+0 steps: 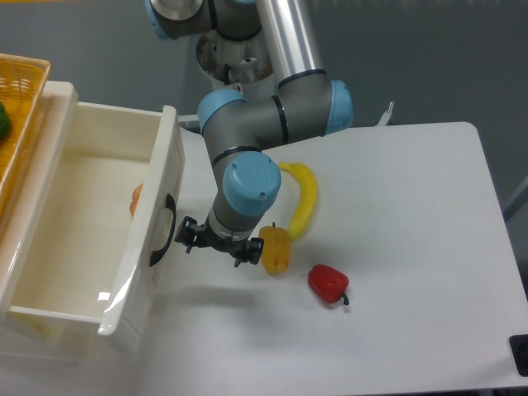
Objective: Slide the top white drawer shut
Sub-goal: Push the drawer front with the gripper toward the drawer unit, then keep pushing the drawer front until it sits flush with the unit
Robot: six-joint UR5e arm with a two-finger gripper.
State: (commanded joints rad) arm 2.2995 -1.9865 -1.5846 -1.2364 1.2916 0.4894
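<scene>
The top white drawer (78, 239) stands pulled far out of the cabinet at the left. Its flat front panel (153, 227) faces right and carries a curved black handle (163, 229). The drawer's inside is bare white, with an orange thing (135, 199) at its right wall. My gripper (215, 244) hangs just right of the handle, at handle height, with a small gap between them. Its fingers are wide open and hold nothing.
A yellow bell pepper (275, 250) lies beside the gripper's right side. A banana (303, 200) lies behind it and a red bell pepper (328, 284) in front of it. A yellow wicker basket (18, 99) sits on the cabinet at top left.
</scene>
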